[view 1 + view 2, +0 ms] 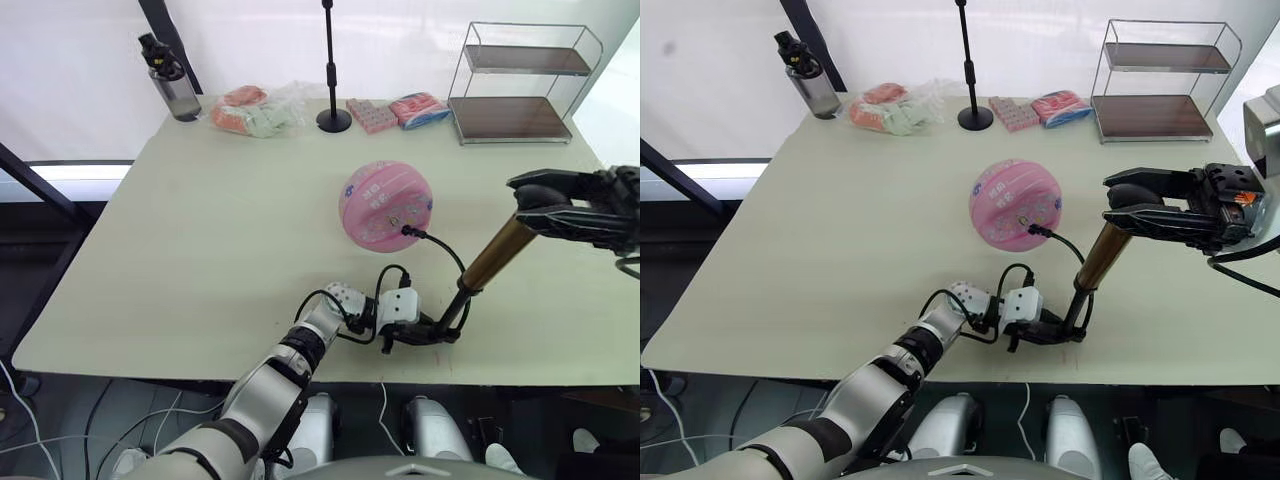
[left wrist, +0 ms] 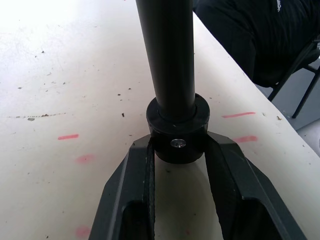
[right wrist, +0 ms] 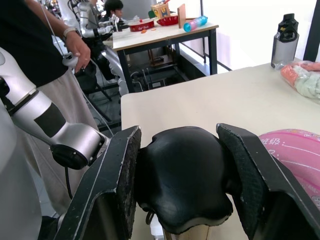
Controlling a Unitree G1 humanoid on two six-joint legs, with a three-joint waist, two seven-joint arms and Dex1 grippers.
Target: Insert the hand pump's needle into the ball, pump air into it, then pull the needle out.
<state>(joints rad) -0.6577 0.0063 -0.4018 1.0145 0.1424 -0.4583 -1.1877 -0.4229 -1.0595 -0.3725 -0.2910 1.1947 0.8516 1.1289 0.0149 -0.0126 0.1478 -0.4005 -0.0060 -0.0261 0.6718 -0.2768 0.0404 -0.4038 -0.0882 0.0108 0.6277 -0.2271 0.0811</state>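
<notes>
The pink ball [image 1: 386, 205] rests mid-table. The needle's black fitting [image 1: 408, 231] sits against the ball's near side; the pin itself is hidden. From it the thin black hose [image 1: 448, 252] curves down to the hand pump [image 1: 498, 252], whose gold cylinder leans up to the right. My left gripper [image 1: 440, 332] is shut on the pump's black bottom cap [image 2: 176, 135] at the table's front edge. My right gripper [image 1: 520, 200] is shut on the black T-handle [image 3: 182, 175] at the pump's top, right of the ball.
At the back of the table [image 1: 200, 260] stand a dark bottle [image 1: 172, 85], bagged packets [image 1: 255, 110], a black stand [image 1: 332, 70], pink packets [image 1: 400, 110] and a wire shelf [image 1: 520, 80]. A person [image 3: 35, 45] stands beside the table.
</notes>
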